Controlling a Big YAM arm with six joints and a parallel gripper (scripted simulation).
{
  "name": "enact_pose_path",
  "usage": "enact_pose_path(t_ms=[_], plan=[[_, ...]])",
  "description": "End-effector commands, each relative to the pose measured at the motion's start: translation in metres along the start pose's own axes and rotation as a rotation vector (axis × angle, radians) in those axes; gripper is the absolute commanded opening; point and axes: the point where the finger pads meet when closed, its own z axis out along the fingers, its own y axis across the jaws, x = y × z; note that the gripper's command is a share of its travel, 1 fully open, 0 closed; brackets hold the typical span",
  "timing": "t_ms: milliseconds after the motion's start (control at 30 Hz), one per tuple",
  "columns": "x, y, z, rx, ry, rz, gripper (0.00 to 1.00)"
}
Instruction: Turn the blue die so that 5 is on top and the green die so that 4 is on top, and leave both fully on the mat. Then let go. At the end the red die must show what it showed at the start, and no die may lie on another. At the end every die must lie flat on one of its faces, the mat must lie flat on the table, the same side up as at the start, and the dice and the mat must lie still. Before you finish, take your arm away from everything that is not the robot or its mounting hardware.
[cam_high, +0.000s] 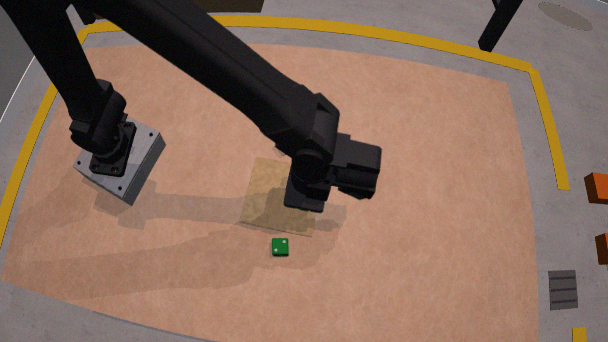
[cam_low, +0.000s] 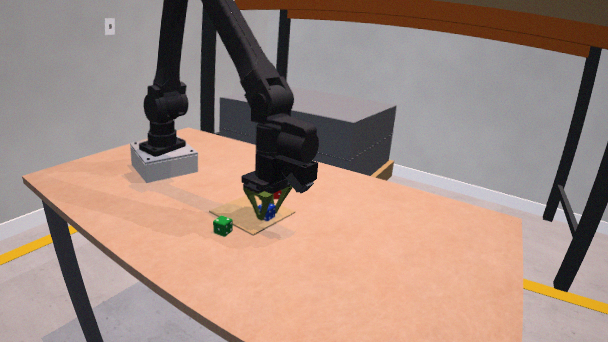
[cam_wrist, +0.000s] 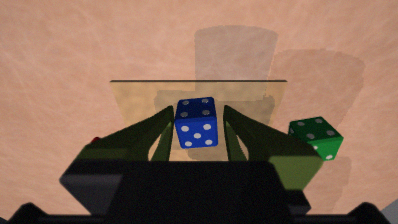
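The blue die (cam_low: 270, 212) (cam_wrist: 196, 131) sits on the thin tan mat (cam_high: 265, 175) (cam_low: 227, 212) (cam_wrist: 130, 95), with 5 on its upper face and 4 on a side face. My gripper (cam_low: 265, 215) (cam_wrist: 198, 111) is open around it, with a gap on each side in the wrist view. The green die (cam_high: 280, 247) (cam_low: 223, 226) (cam_wrist: 316, 136) lies on the table just off the mat's edge, with 2 on top. The red die (cam_low: 277, 194) (cam_wrist: 96, 138) is mostly hidden behind the fingers, so its top face cannot be read. In the top view the arm hides the blue and red dice.
The arm's grey base block (cam_high: 145, 165) (cam_low: 172, 167) stands on the table (cam_high: 425, 225) (cam_low: 375, 260). The green die is close beside my gripper's right finger in the wrist view. The red die is near the other finger.
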Motion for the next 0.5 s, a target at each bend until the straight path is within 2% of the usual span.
enact_pose_path(t_ms=[0,33,167,333,400,467], plan=[[-0.017,-0.006,-0.002,-0.001,-0.037,0.004,0.45],[-0.018,-0.006,-0.003,-0.001,-0.039,0.004,0.45],[-0.029,-0.007,-0.030,-0.001,-0.072,0.006,0.45],[-0.028,-0.007,-0.051,-0.001,-0.074,0.008,0.45],[-0.028,-0.007,-0.051,-0.001,-0.074,0.008,0.45],[-0.028,-0.007,-0.062,-0.001,-0.075,0.010,0.45]])
